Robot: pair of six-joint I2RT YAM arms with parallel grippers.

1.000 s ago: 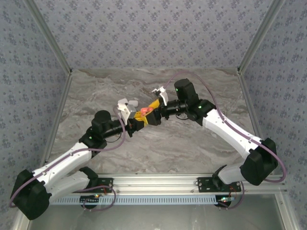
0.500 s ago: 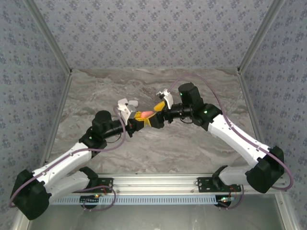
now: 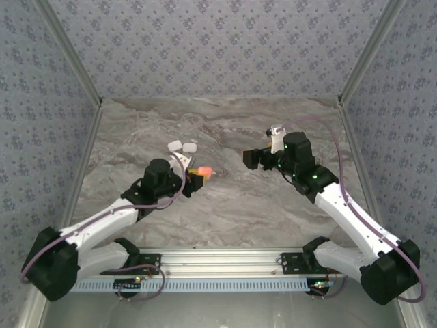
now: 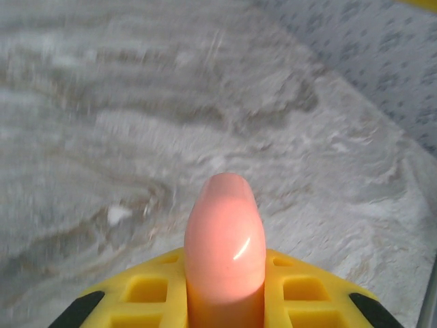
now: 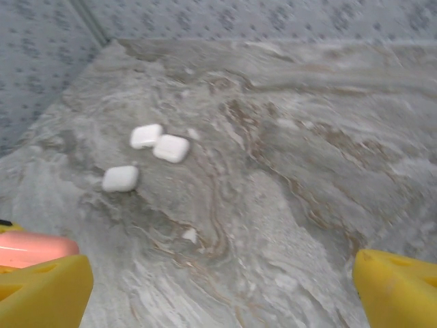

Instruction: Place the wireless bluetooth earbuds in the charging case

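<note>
- My left fingers: shut on a glossy pink case, its rounded end outward. The shell looks hard and smooth, and is probably slippery.
- My right fingers: spread wide, holding nothing, above the table.
- Probable earbud: a tiny white speck lying loose on the table near three white cases. I judge it light, rigid and easily flicked, so I would pinch it across the stem.

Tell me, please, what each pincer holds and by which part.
Left pincer: smooth pink rounded plastic case, clamped across its rear end. Right pincer: open, holding nothing.
</note>
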